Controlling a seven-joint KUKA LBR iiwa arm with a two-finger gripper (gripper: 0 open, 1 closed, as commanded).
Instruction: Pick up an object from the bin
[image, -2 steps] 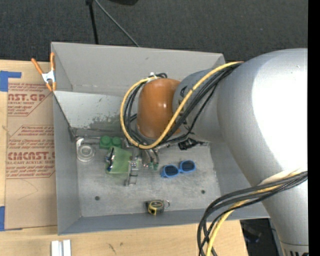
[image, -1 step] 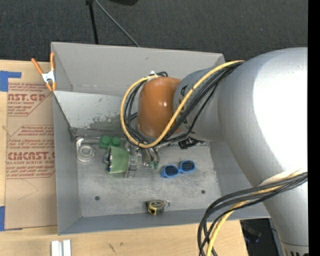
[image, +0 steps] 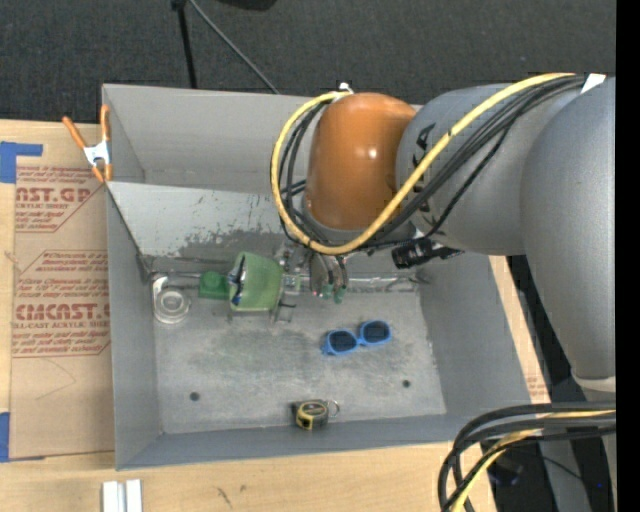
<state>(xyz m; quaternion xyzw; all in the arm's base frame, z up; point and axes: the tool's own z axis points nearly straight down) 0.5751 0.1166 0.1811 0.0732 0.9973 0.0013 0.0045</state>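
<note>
Green translucent plastic cup (image: 255, 283) with a darker green cap lies on its side in the grey metal bin (image: 200, 380), so nothing is picked up yet. The hand (image: 298, 285) hangs low just right of this cup, under the arm's round orange cover (image: 350, 160); whether it is spread or pressed together, I cannot tell.
</note>
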